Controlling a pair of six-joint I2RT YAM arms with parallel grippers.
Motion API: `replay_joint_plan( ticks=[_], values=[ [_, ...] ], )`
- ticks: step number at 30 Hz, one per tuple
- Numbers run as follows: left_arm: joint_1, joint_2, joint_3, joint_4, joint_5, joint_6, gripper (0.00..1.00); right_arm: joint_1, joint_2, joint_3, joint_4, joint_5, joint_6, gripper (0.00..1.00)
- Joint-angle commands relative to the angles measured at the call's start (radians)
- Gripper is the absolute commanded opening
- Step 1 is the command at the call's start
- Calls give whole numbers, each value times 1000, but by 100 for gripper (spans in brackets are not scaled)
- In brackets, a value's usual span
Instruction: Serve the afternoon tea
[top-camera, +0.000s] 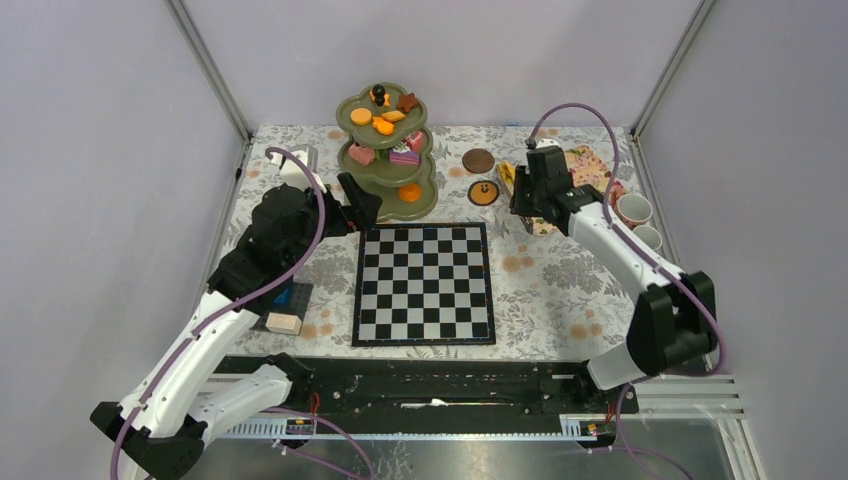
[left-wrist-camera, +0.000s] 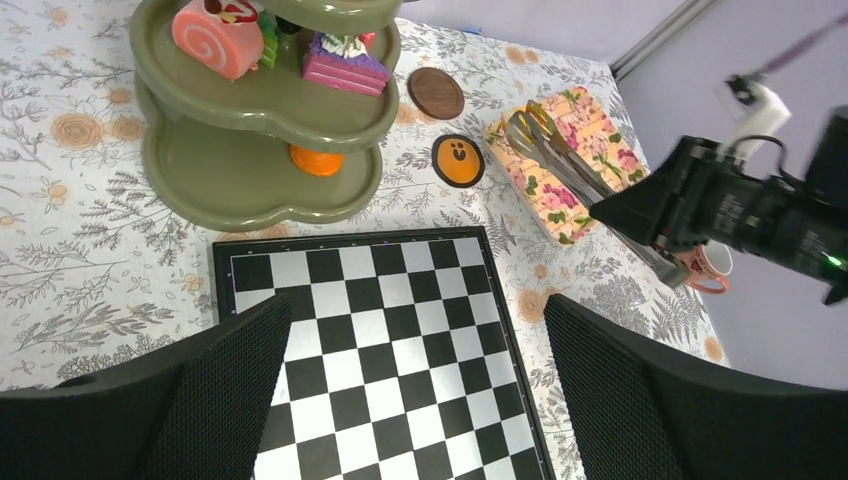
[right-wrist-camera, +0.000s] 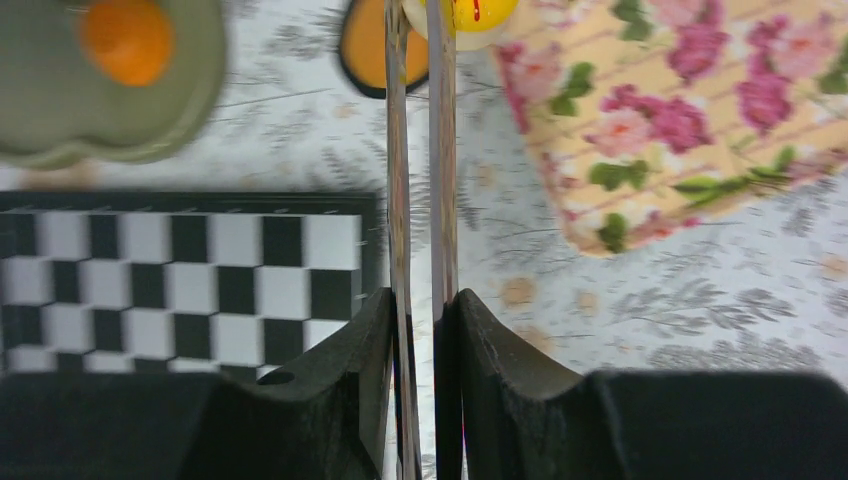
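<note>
Floral tablecloth (top-camera: 540, 290) | right wrist close-up: fingers (right-wrist-camera: 330, 400) clamp tongs (right-wrist-camera: 397, 200) pinching yellow pastry (right-wrist-camera: 470, 10)

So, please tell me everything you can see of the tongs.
The tongs are two thin, shiny metal arms, close together and almost parallel. The right claw is shut on them from both sides. Their tips pinch a yellow pastry with a red spot, between an orange disc and the floral mat.
</note>
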Motion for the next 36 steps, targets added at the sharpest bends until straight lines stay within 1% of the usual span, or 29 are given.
replay_joint_plan(
  ticks=[1,7,13,19,22,26,31,36],
  values=[
    [-2,-24,29,3,-63,-47,99,12,-135,-61,144,-205,90,27],
    [-2,-44,65,-19,-116,-22,99,36,-222,-169,278,-402,190,27],
    [-2,-56,88,-37,-145,14,99,86,-251,-215,410,-480,282,26],
    [-2,-72,81,-20,-158,60,99,170,-198,-203,422,-478,296,26],
    [-2,-73,86,-16,-162,89,99,196,-214,-227,408,-429,293,25],
    [-2,-70,86,-14,-166,121,99,217,-273,-275,400,-410,281,25],
    [-2,-66,74,-2,-167,143,99,245,-314,-322,398,-447,204,26],
    [-2,-67,54,19,-161,141,99,301,-292,-314,403,-456,136,25]
  ],
)
